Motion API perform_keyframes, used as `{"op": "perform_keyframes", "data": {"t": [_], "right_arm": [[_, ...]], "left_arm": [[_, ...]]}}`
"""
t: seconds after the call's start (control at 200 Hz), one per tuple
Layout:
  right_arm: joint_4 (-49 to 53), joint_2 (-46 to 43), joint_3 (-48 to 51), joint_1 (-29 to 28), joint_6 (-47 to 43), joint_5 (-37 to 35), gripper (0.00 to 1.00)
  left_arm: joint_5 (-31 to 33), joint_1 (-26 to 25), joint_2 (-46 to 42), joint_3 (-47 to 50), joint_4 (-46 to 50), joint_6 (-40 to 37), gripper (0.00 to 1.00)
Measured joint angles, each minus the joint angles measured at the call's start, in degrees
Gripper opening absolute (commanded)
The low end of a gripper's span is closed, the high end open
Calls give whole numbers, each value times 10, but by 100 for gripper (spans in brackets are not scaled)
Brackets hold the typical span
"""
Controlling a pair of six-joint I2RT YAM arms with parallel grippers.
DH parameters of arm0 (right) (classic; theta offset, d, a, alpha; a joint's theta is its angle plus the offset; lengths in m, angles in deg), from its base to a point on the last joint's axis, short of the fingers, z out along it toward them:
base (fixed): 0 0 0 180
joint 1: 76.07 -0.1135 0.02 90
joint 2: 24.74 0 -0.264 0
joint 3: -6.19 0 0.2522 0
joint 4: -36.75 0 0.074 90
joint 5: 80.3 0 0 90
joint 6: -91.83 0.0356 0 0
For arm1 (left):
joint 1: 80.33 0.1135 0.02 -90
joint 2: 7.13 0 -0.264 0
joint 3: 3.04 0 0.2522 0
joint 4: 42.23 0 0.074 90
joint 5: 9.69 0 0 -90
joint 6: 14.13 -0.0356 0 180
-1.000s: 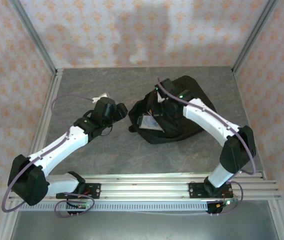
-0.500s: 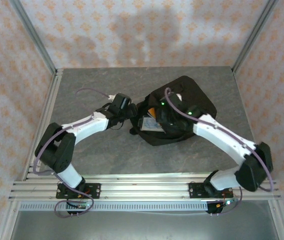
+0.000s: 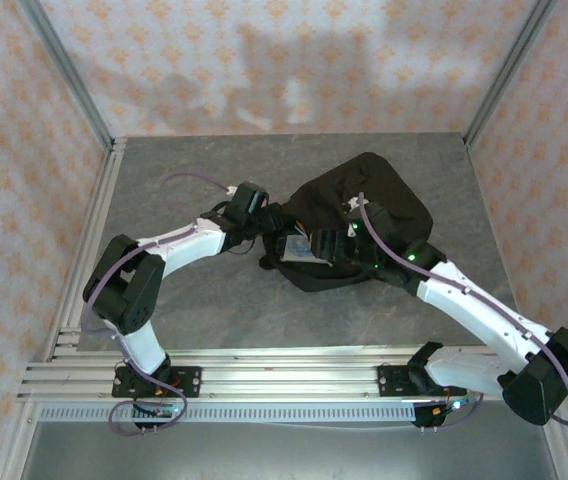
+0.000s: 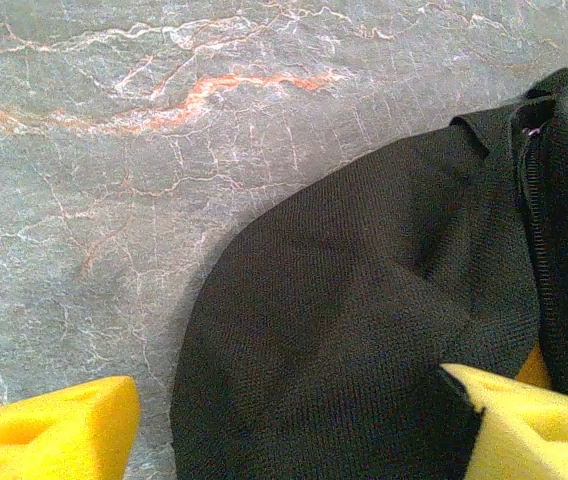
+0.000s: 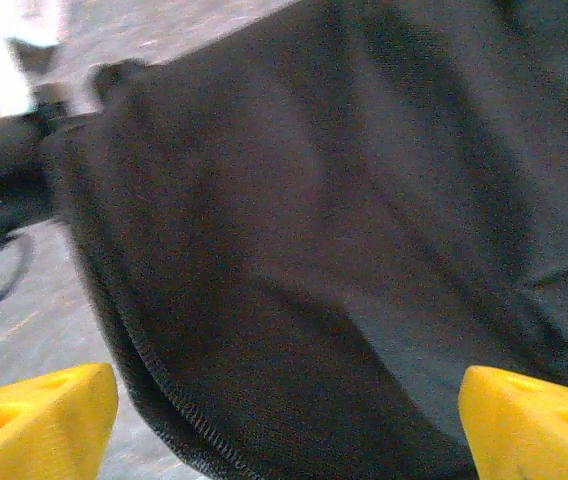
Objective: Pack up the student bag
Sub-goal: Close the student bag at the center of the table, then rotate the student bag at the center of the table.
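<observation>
From above, the student bag (image 3: 384, 195) lies slumped right of centre on the counter (image 3: 194, 310). Left wrist: the left claw (image 4: 284, 440) stands apart over its woven edge. Right wrist: the right claw (image 5: 284, 420) is spread too, gripping nothing. The soft, limp cloth likely wants pinching beside the zipper (image 4: 529, 185).

The student bag (image 4: 364, 330) is black woven cloth, matt and a bit rough, with a stitched edge. The table (image 4: 114, 150) looks like smooth grey stone with orange and white veins. My left fingers (image 4: 44, 435) and right fingers (image 5: 34, 415) look like matt yellow plastic. My arm shells (image 3: 184, 243) are shiny white.
</observation>
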Motion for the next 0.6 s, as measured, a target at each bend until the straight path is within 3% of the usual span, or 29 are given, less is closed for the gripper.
{"op": "perform_keyframes", "data": {"t": [0.11,0.24,0.295,0.435,0.52,0.6], "right_arm": [[-30,-33,12,0,-10,43,89],[-64,-91,43,0,4,33,82],[-65,-119,58,0,27,-13,71],[19,-125,47,10,134,-193,45],[92,-100,45,27,221,-289,36],[140,-82,59,49,293,-336,33]], "left_arm": [[1,1,-11,0,2,-4,83],[0,3,-17,1,2,-9,79],[0,5,-17,1,2,-12,72],[-18,7,-13,2,1,-12,39],[-33,7,-13,14,-9,2,26],[-48,7,-13,33,-23,5,19]]}}
